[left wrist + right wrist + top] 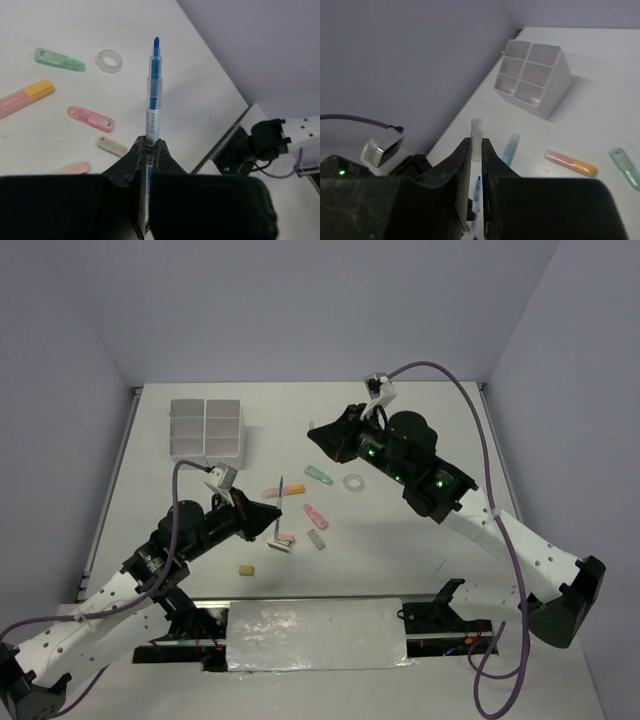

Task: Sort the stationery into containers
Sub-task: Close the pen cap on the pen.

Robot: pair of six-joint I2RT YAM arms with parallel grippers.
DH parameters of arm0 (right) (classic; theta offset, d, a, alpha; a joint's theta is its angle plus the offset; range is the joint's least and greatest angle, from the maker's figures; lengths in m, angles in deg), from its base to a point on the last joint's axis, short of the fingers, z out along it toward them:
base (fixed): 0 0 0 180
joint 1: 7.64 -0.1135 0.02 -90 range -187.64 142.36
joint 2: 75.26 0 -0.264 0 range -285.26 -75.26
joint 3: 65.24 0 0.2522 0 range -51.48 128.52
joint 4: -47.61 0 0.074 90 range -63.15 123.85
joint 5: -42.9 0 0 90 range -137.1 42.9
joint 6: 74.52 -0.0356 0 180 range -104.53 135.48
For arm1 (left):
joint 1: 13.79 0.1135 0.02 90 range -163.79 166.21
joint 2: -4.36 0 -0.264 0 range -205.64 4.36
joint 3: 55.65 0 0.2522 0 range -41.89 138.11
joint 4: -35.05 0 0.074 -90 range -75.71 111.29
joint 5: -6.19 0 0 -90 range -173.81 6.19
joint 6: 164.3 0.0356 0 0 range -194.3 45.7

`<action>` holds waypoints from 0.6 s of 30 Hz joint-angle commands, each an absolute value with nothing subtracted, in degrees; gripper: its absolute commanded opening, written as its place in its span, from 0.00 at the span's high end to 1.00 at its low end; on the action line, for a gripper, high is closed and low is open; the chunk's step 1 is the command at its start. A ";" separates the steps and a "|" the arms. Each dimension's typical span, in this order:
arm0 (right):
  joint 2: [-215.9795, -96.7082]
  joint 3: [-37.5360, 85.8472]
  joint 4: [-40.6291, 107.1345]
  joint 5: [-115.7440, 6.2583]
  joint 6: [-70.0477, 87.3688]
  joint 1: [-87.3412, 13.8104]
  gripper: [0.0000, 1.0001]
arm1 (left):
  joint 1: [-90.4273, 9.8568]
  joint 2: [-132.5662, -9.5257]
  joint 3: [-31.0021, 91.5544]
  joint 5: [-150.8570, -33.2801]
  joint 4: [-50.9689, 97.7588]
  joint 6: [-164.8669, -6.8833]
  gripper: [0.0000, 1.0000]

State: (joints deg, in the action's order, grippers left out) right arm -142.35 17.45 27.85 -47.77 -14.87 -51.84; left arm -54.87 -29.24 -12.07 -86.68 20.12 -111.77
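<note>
Left end effector (148, 146) pinches a blue pen (154, 90) by its middle, while the right end effector (476, 147) pinches a clear cap (477, 131).

A white flat tabletop (440, 420) sits between plain pale lilac walls (300, 300). A crinkled silvery sheet (315, 635) lies along its near edge.

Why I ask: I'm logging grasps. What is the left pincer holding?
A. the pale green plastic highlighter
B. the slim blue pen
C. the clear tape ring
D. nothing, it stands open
B: in the left wrist view the left pincer is shut on the slim blue pen; the pale green plastic highlighter and clear tape ring lie on the white table.
</note>
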 commanded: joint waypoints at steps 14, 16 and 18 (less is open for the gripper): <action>-131.78 -4.01 66.80 -63.00 -27.32 -52.20 0.96 | -55.01 -23.24 -16.93 -103.58 45.28 -113.49 1.00; -131.08 -5.07 70.14 -63.53 -28.03 -52.29 0.96 | -55.01 -23.76 -16.93 -104.20 46.51 -114.02 1.00; -130.37 -5.16 70.41 -63.45 -28.56 -52.29 0.96 | -55.01 -24.38 -16.50 -104.72 47.22 -114.28 1.00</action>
